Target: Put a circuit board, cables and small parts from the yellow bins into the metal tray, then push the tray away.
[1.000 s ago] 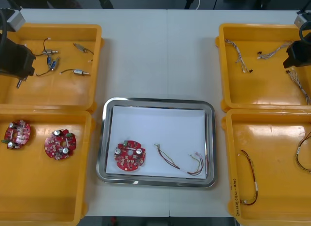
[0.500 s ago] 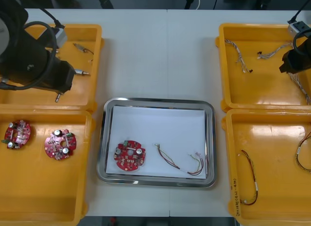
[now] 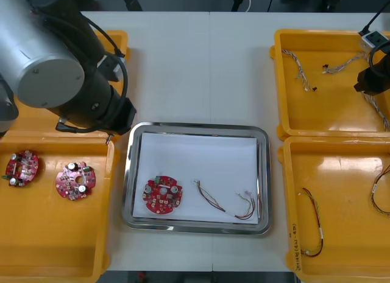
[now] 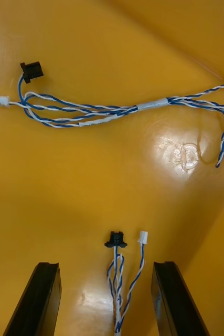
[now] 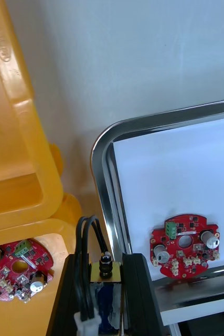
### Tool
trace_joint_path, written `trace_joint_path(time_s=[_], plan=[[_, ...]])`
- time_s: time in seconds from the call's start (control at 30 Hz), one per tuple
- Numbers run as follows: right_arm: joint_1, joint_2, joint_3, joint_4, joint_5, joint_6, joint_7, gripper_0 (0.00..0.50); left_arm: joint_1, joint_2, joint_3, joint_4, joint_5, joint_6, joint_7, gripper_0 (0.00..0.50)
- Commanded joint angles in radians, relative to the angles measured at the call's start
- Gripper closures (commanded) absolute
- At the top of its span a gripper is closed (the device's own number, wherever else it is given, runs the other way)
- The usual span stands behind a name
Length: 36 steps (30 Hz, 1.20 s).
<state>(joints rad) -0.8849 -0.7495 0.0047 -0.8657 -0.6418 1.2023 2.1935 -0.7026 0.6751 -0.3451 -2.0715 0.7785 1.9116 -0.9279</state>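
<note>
**Q:** Holdings, largest first?

**A:**
- Item 1: table (image 3: 201, 64), light.
- Item 2: yellow bins (image 3: 341, 234), two at each side edge of the table.
- Item 3: metal tray (image 3: 198, 127), white inside, at the table's near middle between the bins.
- Item 4: left gripper (image 5: 105, 258), just outside the tray's far left corner, on the bin side. Its fingers are clamped on item 8.
- Item 5: right gripper (image 4: 105, 266), over the far right bin. Its fingers are spread wide and grip nothing. A twisted blue and white cable (image 4: 117, 278) lies on the bin floor between them.

**Q:** Already in the tray?

**A:**
- Item 6: circuit board (image 3: 163, 195), near left corner.
- Item 7: red and yellow cable (image 3: 225, 204), along the near edge, right of the board and apart from it.

**Q:** Item 8?

**A:** Small metal part (image 5: 106, 270), with a black lead (image 5: 85, 231) looping up beside one finger.

**Q:** Handling note for the step in hand?

**A:** Judged to be delivery of item 8.
- Cross the rim high enough that the lead does not catch.
- Set down on the bare white by the far left corner, clear of items 6 and 7.
- Lower close before releasing, since a small part probably bounces or rolls on a hard tray.
</note>
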Motion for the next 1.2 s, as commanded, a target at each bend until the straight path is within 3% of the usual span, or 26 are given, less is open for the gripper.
trace_joint_path(time_s=[0.03,0.27,0.67,1.2], plan=[[-0.043,-0.002,-0.003,0.002,-0.001,-0.021,0.023,0.0,-0.058,-0.034,-0.071,-0.032,-0.048,-0.02,0.095,0.5],[-0.017,-0.001,0.009,0.011,-0.009,-0.064,0.035,0.0,-0.083,-0.052,-0.123,-0.009,-0.056,-0.049,0.124,0.5],[0.03,0.001,0.024,0.036,-0.032,-0.148,0.038,0.0,-0.109,-0.058,-0.244,0.108,-0.093,-0.19,0.139,0.5],[0.093,0.002,0.024,0.036,-0.073,-0.185,0.025,0.0,-0.117,-0.058,-0.371,0.244,-0.088,-0.341,0.147,0.5]])
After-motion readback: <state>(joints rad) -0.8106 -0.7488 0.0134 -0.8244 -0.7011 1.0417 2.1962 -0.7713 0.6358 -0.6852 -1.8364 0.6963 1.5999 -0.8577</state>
